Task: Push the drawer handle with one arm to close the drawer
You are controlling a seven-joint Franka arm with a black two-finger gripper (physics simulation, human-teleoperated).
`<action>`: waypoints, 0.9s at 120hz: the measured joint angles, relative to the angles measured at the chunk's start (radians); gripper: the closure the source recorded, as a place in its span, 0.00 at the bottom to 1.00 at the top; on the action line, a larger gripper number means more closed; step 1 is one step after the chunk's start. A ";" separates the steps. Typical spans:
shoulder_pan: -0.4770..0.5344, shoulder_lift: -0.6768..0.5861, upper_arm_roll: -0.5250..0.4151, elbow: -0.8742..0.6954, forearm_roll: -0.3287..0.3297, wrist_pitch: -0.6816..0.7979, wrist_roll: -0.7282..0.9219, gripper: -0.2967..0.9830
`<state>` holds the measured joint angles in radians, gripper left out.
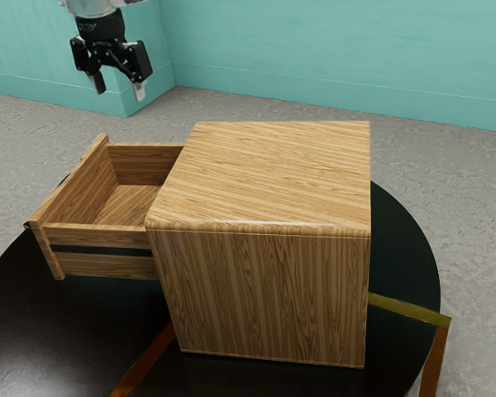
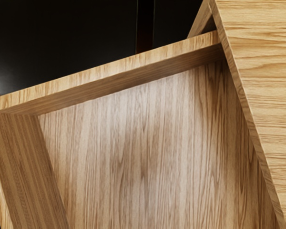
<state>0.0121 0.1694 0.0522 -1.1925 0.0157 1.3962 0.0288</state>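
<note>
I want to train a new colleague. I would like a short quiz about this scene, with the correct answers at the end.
1. Choose one. The claw is:
a) shut on the cabinet
b) raised clear of the drawer, its fingers apart
c) lying on the floor
2. True or false: the drawer is fully closed.
3. Fill in one word: the cabinet stands on a black table with a ____ outer edge (straight or curved).

Key: 1 b; 2 false; 3 curved.

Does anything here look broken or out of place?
Only the drawer stands out: it juts open from the wooden cabinet, toward the exterior view's left. Its walls look straight, and I see no cracks or spills.
</note>
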 joint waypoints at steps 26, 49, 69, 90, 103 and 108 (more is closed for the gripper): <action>-0.019 -0.122 0.000 -0.136 -0.003 0.003 0.000 0.23; -0.045 -0.364 0.047 -0.401 -0.002 -0.006 0.006 0.24; -0.017 -0.502 0.133 -0.556 0.058 -0.011 0.129 0.46; 0.118 -0.580 0.192 -0.740 0.146 0.152 0.421 0.68; 0.129 -0.587 0.269 -0.780 0.167 0.245 0.615 0.76; 0.130 -0.588 0.278 -0.821 0.184 0.297 0.684 0.77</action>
<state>0.1422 -0.4181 0.3302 -2.0139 0.1997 1.6932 0.7133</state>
